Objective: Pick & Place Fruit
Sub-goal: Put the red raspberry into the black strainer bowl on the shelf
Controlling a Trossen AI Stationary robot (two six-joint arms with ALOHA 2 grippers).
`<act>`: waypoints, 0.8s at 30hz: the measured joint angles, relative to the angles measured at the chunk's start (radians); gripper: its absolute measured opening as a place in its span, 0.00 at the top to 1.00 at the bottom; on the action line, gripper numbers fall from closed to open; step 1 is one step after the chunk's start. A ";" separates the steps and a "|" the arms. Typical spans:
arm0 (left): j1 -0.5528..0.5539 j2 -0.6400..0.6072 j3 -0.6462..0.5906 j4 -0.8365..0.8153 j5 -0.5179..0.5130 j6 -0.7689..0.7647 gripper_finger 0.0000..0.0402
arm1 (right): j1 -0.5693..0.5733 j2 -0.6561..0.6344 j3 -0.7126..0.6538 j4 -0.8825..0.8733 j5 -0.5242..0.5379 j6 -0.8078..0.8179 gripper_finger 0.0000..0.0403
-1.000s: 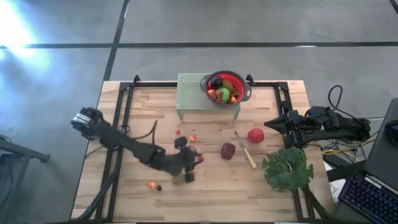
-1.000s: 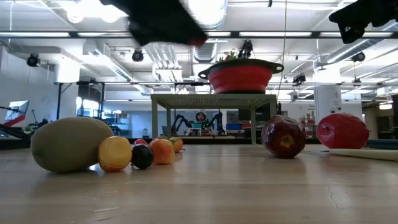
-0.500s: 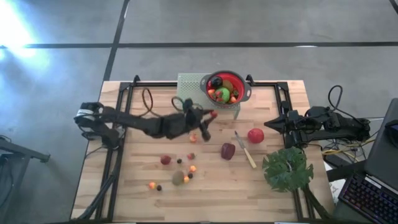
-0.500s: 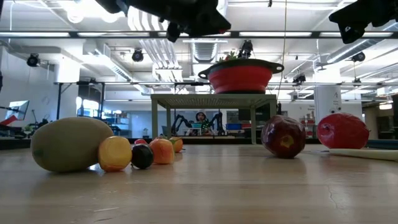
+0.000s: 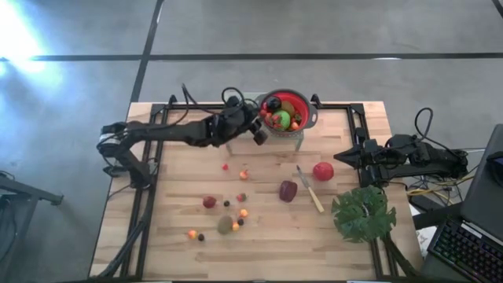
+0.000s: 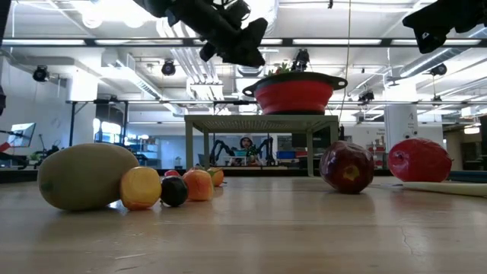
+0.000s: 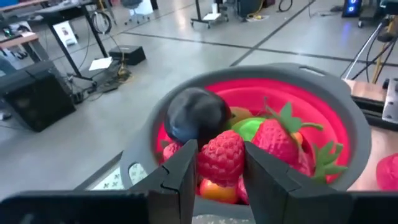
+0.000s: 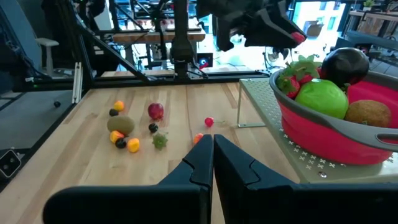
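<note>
My left gripper [image 5: 258, 132] hangs just left of the red colander bowl [image 5: 302, 103], above its rim, and is shut on a small red raspberry [image 7: 221, 155]. The bowl stands on a pale green perforated stand [image 5: 238, 110] and holds strawberries [image 7: 277, 140], a green apple [image 8: 319, 98], a dark fruit [image 7: 196, 115] and a kiwi [image 8: 368, 112]. On the table lie a red apple [image 5: 323, 170], a maroon fruit [image 5: 288, 190], a kiwi [image 5: 225, 226] and several small pieces [image 5: 241, 197]. My right gripper [image 8: 212, 155] waits, shut, at the table's right edge. My left gripper pinches the raspberry [image 7: 222, 158] between its two fingers [image 7: 184, 169], one on each side of the berry. The berry is lifted clear, above the bowl's rim [image 7: 143, 163] on the bowl's left side.
A pale-handled knife [image 5: 310, 191] lies between the maroon fruit and the red apple. A big green leaf [image 5: 363, 214] sits at the near right corner. Black frame rails [image 5: 153, 157] run along the table's left and right sides. The right arm [image 5: 397, 152] rests by cables.
My left gripper has risen from low over the fruit cluster near the table's near edge and swung toward the far edge, up to the bowl's left rim, carrying the raspberry. The pieces it had covered on the table now show.
</note>
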 joint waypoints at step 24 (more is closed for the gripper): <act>0.030 0.181 0.209 -0.099 0.067 0.084 0.71 | 0.000 0.000 0.000 0.000 0.000 0.000 0.98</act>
